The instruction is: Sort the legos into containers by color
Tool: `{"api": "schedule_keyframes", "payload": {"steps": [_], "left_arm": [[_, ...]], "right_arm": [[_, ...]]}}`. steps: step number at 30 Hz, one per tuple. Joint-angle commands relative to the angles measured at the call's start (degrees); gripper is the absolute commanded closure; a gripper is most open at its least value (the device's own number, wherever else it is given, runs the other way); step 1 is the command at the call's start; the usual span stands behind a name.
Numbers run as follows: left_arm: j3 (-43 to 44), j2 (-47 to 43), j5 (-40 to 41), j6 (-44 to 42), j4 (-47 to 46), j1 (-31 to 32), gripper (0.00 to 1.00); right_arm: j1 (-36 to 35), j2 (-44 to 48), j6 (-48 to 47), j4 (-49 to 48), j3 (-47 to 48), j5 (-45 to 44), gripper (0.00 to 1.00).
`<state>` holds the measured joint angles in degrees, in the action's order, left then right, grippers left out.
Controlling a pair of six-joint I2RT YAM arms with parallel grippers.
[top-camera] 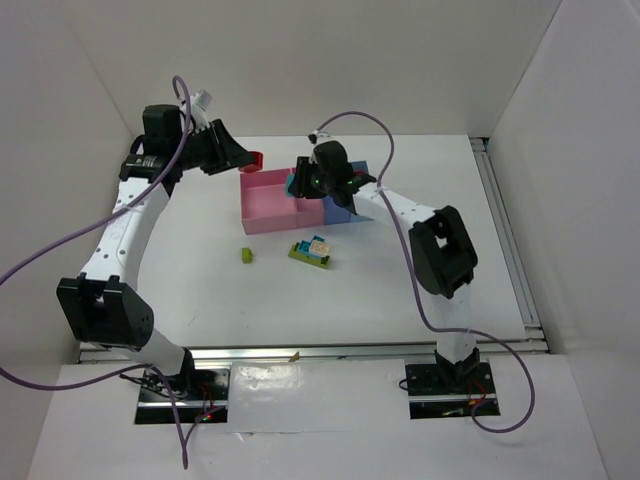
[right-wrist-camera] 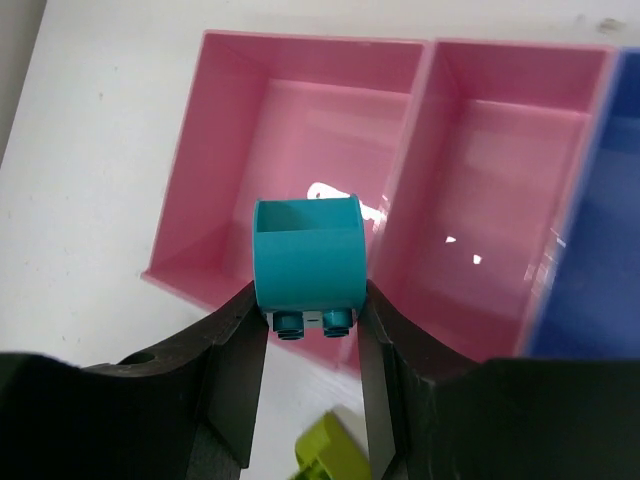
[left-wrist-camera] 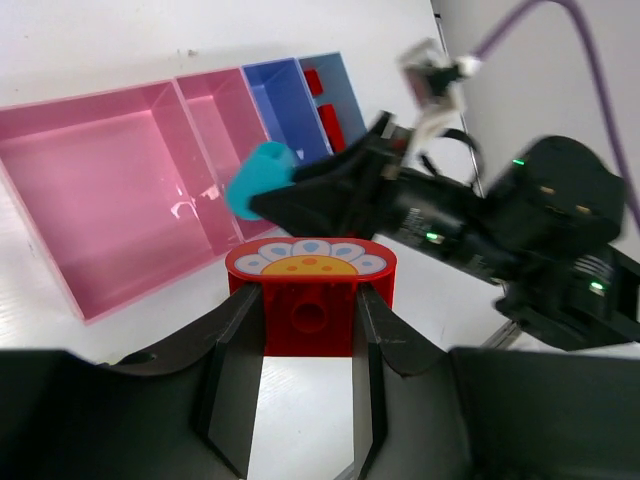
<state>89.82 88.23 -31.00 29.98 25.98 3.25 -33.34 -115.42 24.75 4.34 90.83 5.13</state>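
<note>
The left gripper pinched a red arched plastic brick with a printed flower at the lower centre of its wrist view. The right gripper pinched a cyan curved plastic brick over the near edge of the two pink plastic bins. Both grippers were close together there. On its way to the light blue bin at the upper right, where red bricks lay, the left gripper might strike the right gripper. If released here, the cyan brick could hit the wall and bounce out.

teal lego above 2 pink bins — red flower-topped lego aloft nearby
</note>
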Motion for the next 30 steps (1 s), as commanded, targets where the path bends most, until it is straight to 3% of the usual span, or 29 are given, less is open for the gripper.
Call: {"api": "schedule_keyframes", "payload": {"steps": [1,4,5,7,8,9,14,22,26,30], "left_arm": [[2.73,1.25,-2.65,-0.97,1.71,0.09,1.00],[3.25,1.25,-3.19,-0.97,2.24,0.09,1.00],[3.26,1.25,-3.19,-0.97,2.24,0.09,1.00],[3.26,1.25,-3.71,-0.97,2.24,0.09,1.00],[3.26,1.25,-3.71,-0.97,2.24,0.09,1.00],[3.86,1.25,-4.32,-0.97,2.24,0.09,1.00],[6.24,3.80,-7.49,-0.98,2.24,1.15,1.00],[14.67,16.51,-4.86,1.66,-0.04,8.08,1.00],[23.45,24.87,-1.70,4.21,-1.10,13.18,1.00],[37.77,37.26,-1.08,8.77,-2.41,16.52,1.00]], "right_arm": [[-1.02,-4.28,-1.55,0.50,9.07,2.69,0.84],[-1.55,-9.82,-1.55,2.60,15.40,3.83,0.74],[-1.55,-11.74,-1.55,3.21,16.65,3.84,0.48],[-1.55,-11.76,-1.55,3.75,17.45,3.84,0.33],[-2.07,-11.76,-1.55,3.23,17.45,3.84,0.19],[-2.08,-10.54,-1.55,3.22,17.45,3.14,0.16],[-1.55,-2.38,-1.55,5.85,11.06,-8.53,0.15],[8.10,26.97,1.96,8.92,-15.13,-27.26,0.16],[10.31,35.95,5.99,13.23,-22.26,-33.15,0.11],[11.46,42.98,9.26,16.49,-26.75,-35.10,0.11]]}}
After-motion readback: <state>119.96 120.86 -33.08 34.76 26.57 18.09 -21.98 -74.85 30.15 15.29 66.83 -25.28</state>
